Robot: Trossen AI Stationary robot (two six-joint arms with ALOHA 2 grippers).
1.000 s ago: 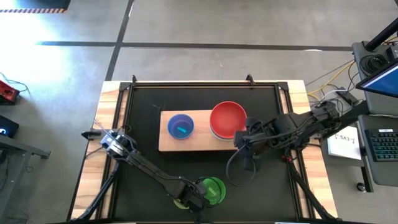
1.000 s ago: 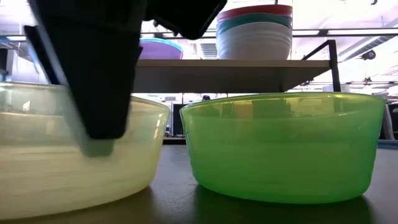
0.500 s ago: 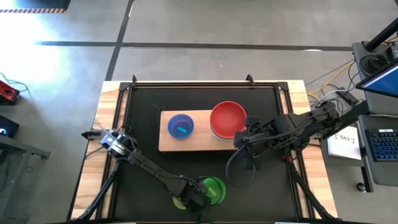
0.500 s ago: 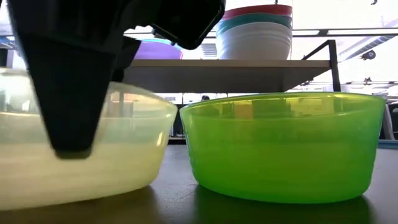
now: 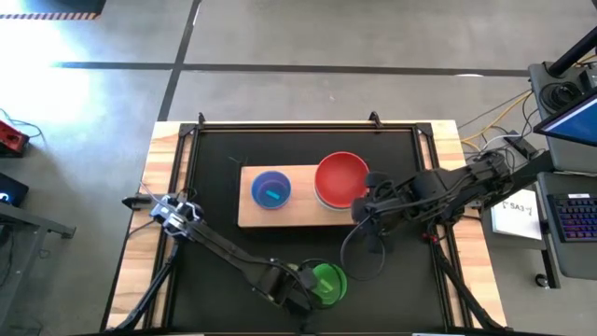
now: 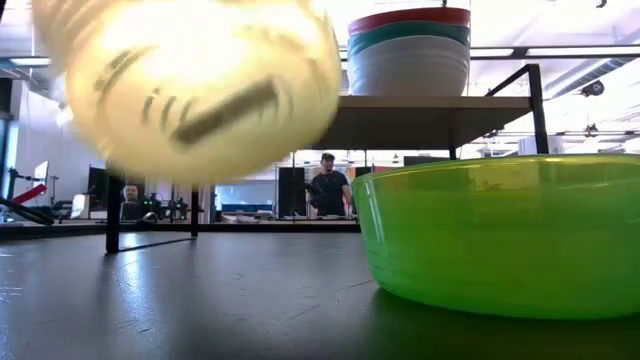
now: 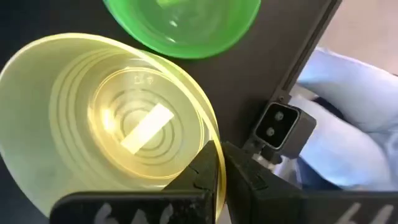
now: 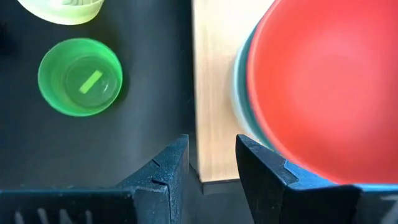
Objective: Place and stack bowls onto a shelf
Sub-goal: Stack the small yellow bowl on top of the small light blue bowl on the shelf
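My left gripper [image 7: 219, 167] is shut on the rim of the small yellow-green bowl [image 7: 106, 124], which is up off the mat near the table's near edge and shows tilted in the low view [image 6: 190, 85]. The bright green bowl [image 5: 327, 281] stands on its base on the black mat just right of it. The pale wood shelf [image 5: 280, 213] holds a slate-blue bowl with a small cyan strip inside [image 5: 271, 189] and a stack of larger bowls topped by the red bowl [image 5: 341, 179]. My right gripper [image 8: 211, 158] is open and empty at the shelf's near right corner. My left gripper pinches the yellow-green bowl's rim [image 7: 208, 144] between its two fingers, one finger inside the bowl and one outside its wall. The bowl is lifted clear of the mat and tilted, its underside [image 6: 200, 110] turned toward the table's near edge.
The shelf stands raised on dark legs [image 6: 112, 215] above the mat. A small camera block [image 7: 278, 127] sits at the near edge by the bowls. Wooden table borders [image 5: 166, 177] run beside the mat. People stand in the room behind [image 6: 325, 185].
My left gripper has gone up with the yellow-green bowl, which stood on the mat and now hangs clear of it, tipped with its underside toward the near edge. The bright green bowl has slid a little toward the table's right edge.
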